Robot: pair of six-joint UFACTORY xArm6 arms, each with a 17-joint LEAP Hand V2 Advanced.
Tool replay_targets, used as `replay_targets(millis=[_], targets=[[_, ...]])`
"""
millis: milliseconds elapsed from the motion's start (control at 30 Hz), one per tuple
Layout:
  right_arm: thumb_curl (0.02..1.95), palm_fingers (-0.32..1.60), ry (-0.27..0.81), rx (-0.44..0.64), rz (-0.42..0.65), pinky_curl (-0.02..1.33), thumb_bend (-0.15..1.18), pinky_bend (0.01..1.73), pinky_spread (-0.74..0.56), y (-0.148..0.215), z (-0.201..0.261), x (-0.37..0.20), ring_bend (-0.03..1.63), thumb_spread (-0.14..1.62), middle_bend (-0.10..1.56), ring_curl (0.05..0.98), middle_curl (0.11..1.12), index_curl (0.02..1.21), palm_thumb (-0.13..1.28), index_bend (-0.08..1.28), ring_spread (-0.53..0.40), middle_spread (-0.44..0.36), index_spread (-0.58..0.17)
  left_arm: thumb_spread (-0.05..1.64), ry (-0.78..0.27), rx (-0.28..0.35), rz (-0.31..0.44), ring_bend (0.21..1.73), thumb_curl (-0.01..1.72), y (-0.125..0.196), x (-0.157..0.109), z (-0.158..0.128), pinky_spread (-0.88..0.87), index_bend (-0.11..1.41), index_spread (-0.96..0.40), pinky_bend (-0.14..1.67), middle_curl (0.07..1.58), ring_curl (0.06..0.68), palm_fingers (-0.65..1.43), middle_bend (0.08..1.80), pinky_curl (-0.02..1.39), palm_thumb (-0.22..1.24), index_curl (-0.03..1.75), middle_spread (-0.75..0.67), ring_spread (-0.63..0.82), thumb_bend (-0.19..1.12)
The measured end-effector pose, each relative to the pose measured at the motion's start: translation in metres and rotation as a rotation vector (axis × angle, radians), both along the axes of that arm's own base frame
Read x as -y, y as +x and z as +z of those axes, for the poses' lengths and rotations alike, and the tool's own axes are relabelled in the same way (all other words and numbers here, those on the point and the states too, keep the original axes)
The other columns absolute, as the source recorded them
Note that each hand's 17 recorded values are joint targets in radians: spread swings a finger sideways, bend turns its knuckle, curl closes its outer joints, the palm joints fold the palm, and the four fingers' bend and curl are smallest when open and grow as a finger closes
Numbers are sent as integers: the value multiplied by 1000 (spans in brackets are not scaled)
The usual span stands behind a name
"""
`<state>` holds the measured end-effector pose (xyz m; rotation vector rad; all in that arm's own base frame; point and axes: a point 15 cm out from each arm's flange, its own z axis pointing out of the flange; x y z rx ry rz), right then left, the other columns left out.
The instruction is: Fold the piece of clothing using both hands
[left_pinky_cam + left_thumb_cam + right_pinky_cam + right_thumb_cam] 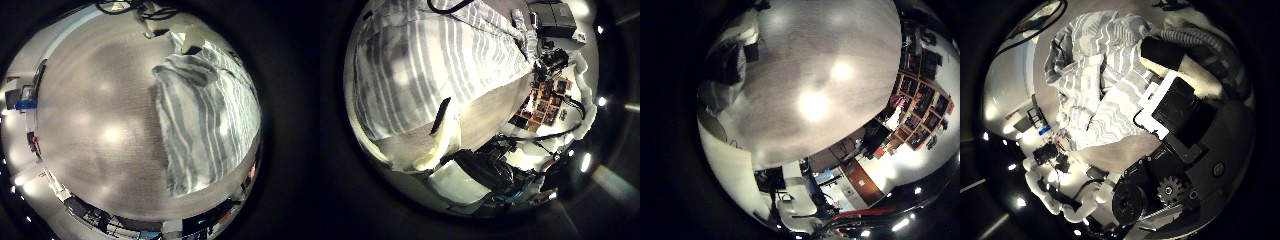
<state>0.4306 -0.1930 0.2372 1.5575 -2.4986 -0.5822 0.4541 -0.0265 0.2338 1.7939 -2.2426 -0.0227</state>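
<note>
One striped garment lies crumpled on the bench, just beside my left hand and close under my right hand; I cannot tell how either hand's fingers stand

The right hand, a black-and-white assembly with geared parts, fills much of its thumb side palm view, its fingers apparently relaxed rather than curled. A pale, black-tipped finger of the left hand shows clearly.
</note>
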Motion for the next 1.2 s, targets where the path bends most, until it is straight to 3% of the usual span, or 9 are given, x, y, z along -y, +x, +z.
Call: replay_targets(millis=[267, 500, 833, 1033, 1200], targets=[[703, 1163, -23, 66, -73, 633, 70, 1361, -216, -23, 34, 51, 1493, 1133, 1349, 587, 718, 936, 1029, 999, -175, -136, -303, 1200, 2, -16, -9, 510, 352, -8, 7, -5, 520, 188, 4, 229, 285, 220, 125, 173, 332, 454, 403, 253, 468, -17], [741, 1162, -84, 185, -2, 652, 46, 1344, -217, -22, 112, 17, 1493, 1141, 1357, 590, 711, 948, 1035, 998, -175, -128, -298, 1201, 0, -44, 23, 516, 350, -13, -12, -23, 516, 185, 4, 235, 284, 221, 129, 174, 334, 455, 401, 252, 467, -17], [780, 1167, -101, 306, 301, 675, 14, 1323, -221, 10, 183, -140, 1493, 1140, 1360, 590, 701, 956, 1045, 996, -172, -124, -292, 1201, -9, -20, 111, 528, 349, -15, -75, -14, 508, 182, 5, 236, 289, 224, 138, 178, 333, 455, 397, 248, 457, -17], [801, 1170, -75, 313, 534, 689, -4, 1309, -225, 7, 182, -287, 1492, 1132, 1364, 589, 697, 958, 1048, 996, -171, -123, -290, 1200, 2, 4, 228, 547, 349, -31, -149, 1, 500, 174, -6, 242, 296, 227, 158, 182, 333, 455, 390, 224, 435, -17], [815, 1173, -67, 335, 699, 702, -6, 1297, -228, 8, 150, -397, 1490, 1128, 1364, 588, 692, 958, 1048, 1004, -171, -122, -287, 1200, 3, 3, 283, 555, 349, -49, -192, 8, 487, 178, -9, 249, 301, 227, 156, 181, 335, 455, 385, 219, 426, -17]])
